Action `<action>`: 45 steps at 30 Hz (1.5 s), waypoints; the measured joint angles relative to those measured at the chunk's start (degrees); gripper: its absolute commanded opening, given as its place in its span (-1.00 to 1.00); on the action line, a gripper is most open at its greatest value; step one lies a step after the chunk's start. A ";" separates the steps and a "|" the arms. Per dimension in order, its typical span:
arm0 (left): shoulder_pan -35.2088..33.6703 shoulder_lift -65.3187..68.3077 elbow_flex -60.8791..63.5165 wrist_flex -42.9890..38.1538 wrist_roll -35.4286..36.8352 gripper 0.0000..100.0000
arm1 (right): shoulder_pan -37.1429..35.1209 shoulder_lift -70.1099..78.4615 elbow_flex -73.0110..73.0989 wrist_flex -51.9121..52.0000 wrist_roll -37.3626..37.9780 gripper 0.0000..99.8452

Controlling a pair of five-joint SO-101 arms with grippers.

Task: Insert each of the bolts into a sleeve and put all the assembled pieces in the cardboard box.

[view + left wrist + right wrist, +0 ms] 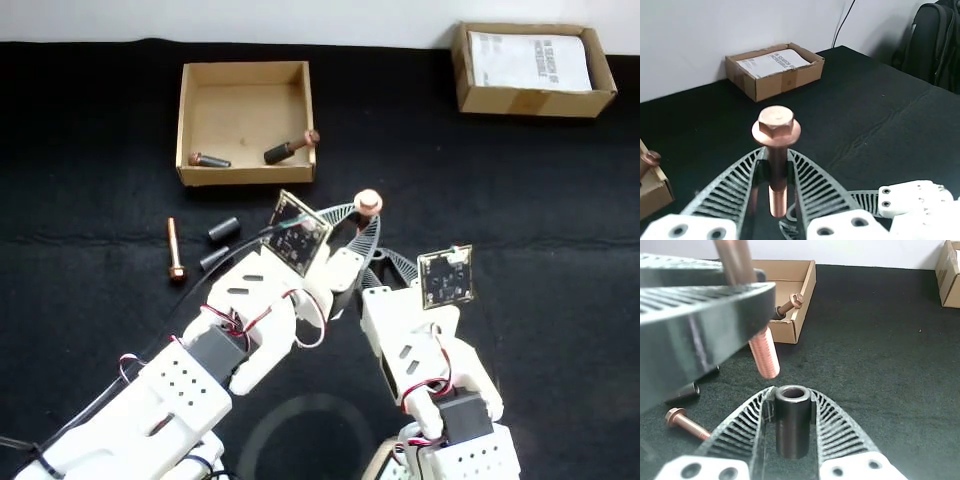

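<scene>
Copper bolt (776, 131) stands upright, head up, pinched tight in the left end effector (776, 162). The right end effector (793, 407) grips one dark sleeve (793, 422), also upright, with its hole facing up. The threaded tip of the bolt hangs just above and beside this hole, not inside it. Both arms meet near the front right corner of the cardboard box (245, 175). Inside the box are two assembled pieces (208, 159); the second piece (290, 148) leans with its head over the right wall. On the bench (560, 300), just left of the left arm, lie one loose bolt (174, 248) and two loose sleeves (223, 229). Another box (530, 102), holding paper, stands well apart at the far right.
</scene>
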 measured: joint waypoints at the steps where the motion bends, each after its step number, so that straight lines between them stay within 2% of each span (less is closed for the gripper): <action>1: 0.00 0.00 0.00 0.00 0.00 -0.98 | 0.00 0.00 0.00 -0.26 0.00 -0.98; 4: 0.00 0.00 -0.79 1.67 0.18 -0.98 | 0.00 0.00 0.00 -1.58 0.00 -0.98; 7: -0.09 0.00 -3.16 8.09 0.97 -0.98 | 0.00 0.00 0.00 -1.85 0.00 -0.98; 11: -0.26 0.00 -5.98 13.10 5.80 -0.98 | 0.00 0.00 0.00 -1.85 0.26 -0.98; 20: -0.18 0.09 -10.73 13.89 7.12 -0.98 | 0.00 0.00 0.00 -1.85 0.26 -0.98; 31: -0.09 2.20 -10.81 13.89 7.12 -0.98 | -0.97 0.00 -1.85 -1.85 0.26 -0.98; 38: -4.84 5.63 -14.15 14.15 7.21 -0.98 | -4.13 0.00 -3.43 -1.85 0.35 -0.98; 41: -7.38 5.19 -15.91 16.79 7.21 -0.98 | -5.89 0.00 -3.78 -1.85 0.35 -0.98; 45: -8.00 1.76 -17.58 25.05 7.21 -0.98 | -6.42 0.00 -3.87 -1.85 0.35 -0.98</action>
